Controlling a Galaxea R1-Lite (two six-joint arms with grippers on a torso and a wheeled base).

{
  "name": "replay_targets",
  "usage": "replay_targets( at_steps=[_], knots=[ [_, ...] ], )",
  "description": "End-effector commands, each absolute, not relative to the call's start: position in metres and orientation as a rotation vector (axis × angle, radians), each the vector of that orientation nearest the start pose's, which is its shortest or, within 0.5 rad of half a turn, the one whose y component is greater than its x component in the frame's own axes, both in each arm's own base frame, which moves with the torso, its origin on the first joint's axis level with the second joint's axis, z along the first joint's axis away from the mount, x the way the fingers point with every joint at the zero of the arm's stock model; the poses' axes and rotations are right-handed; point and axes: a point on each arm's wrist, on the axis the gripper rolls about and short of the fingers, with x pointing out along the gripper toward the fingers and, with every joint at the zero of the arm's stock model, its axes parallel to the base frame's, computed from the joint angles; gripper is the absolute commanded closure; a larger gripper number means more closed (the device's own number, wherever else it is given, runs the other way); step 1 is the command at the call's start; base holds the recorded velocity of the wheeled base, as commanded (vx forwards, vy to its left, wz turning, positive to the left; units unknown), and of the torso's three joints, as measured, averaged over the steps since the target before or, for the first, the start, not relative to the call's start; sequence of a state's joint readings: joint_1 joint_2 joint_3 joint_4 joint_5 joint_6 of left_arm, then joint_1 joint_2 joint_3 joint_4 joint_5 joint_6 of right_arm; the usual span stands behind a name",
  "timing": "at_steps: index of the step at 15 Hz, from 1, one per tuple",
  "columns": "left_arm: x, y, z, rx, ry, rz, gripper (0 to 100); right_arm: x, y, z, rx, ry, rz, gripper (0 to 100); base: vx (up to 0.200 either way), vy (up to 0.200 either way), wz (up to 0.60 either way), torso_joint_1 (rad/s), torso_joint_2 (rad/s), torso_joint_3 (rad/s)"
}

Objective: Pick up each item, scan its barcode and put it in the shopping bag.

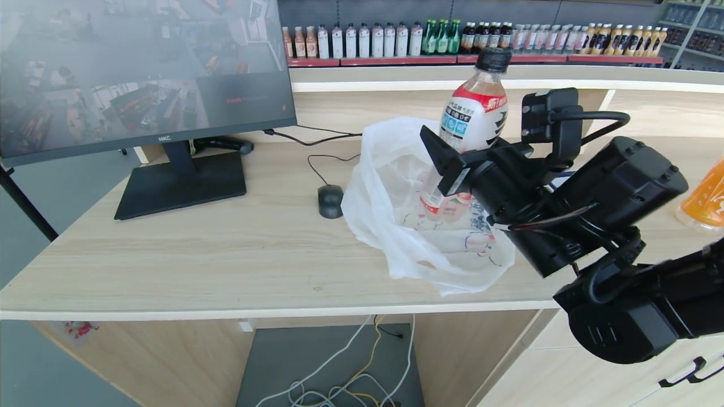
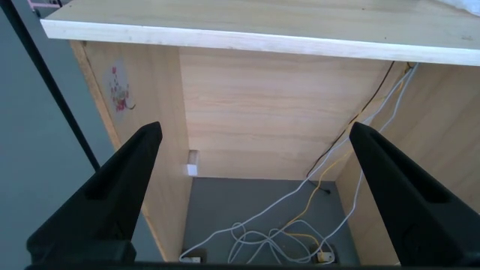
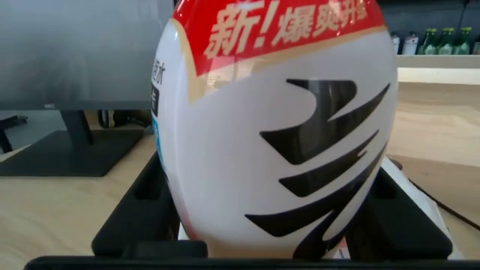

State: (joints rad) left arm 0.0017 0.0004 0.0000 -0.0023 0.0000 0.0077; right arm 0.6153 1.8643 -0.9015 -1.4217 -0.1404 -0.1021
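The bottle stands nearly upright, leaning a little, with a black cap, a white label with a red band near the top and black stripes, and a pinkish base. The right gripper holds it around the lower middle, jaws shut against both sides of the label. In the right wrist view the bottle sits between the two black jaws of the gripper. The bottle's base hangs in the open mouth of the bag, a crumpled white plastic sack that lies on the tabletop. Whether the base touches the bag's inside cannot be told.

Just left of the bag is a dark mouse, its cord running back across the wood. Farther left stands a monitor on a flat black foot. An orange bottle stands at the tabletop's right edge, well apart from the bag. Behind, a shelf carries a row of drinks.

The left gripper hangs low, in front of the tabletop's front edge, jaws wide and holding nothing. Past them, loose cables lie in the recess under the tabletop.
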Motion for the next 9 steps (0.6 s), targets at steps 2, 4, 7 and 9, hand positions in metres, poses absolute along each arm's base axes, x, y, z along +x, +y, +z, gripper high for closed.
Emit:
replay_targets(
  at_steps=[2, 4, 7, 9],
  knots=[
    [-0.023, 0.0, 0.076, 0.008, -0.003, 0.002, 0, 0.296, 0.206, 0.243, 0.059, -0.416, 0.451, 100, 0.0, 0.0, 0.0, 0.0, 0.0, 0.0],
    [-0.023, 0.0, 0.076, 0.008, -0.003, 0.002, 0, 0.304, 0.21, 0.241, 0.044, -0.382, 0.452, 100, 0.0, 0.0, 0.0, 0.0, 0.0, 0.0],
    [-0.023, 0.0, 0.076, 0.008, -0.003, 0.002, 0, 0.318, 0.211, 0.233, 0.034, -0.361, 0.427, 100, 0.0, 0.0, 0.0, 0.0, 0.0, 0.0],
    [-0.023, 0.0, 0.076, 0.008, -0.003, 0.002, 0, 0.33, 0.205, 0.234, 0.032, -0.371, 0.4, 100, 0.0, 0.0, 0.0, 0.0, 0.0, 0.0]
  ],
)
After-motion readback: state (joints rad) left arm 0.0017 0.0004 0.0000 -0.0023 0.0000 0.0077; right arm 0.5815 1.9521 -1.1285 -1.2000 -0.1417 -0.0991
